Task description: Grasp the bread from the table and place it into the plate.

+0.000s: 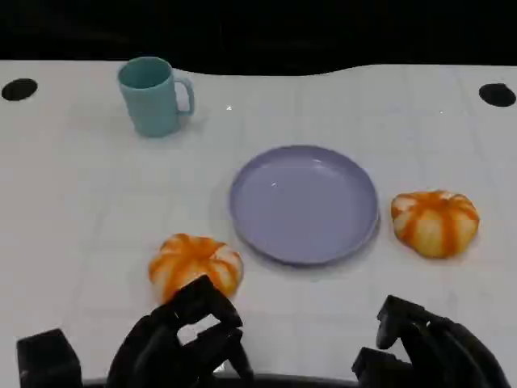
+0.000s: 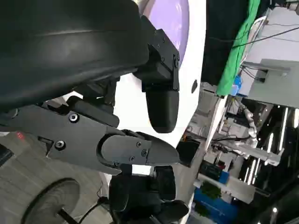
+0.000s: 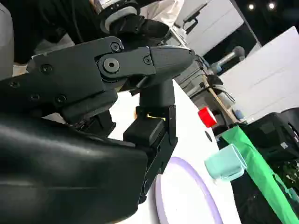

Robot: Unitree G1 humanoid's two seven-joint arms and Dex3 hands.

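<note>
Two round orange-and-white breads lie on the white table: one [image 1: 195,265] near the front left of the purple plate [image 1: 304,204], the other [image 1: 435,222] just right of the plate. The plate holds nothing. My left hand [image 1: 182,339] hovers just in front of the left bread, fingers nearly closed and holding nothing; its fingers [image 2: 161,105] reach toward the plate [image 2: 175,23]. My right hand [image 1: 424,347] sits low at the front right, short of the right bread, with nothing in it. In the right wrist view the plate [image 3: 187,198] lies beyond the fingers [image 3: 159,100].
A teal mug [image 1: 153,95] stands at the back left, also seen past the plate [image 3: 226,163]. Two black holes [image 1: 19,89] [image 1: 496,94] mark the table's far corners. A red knob [image 3: 207,116] sits beyond the table.
</note>
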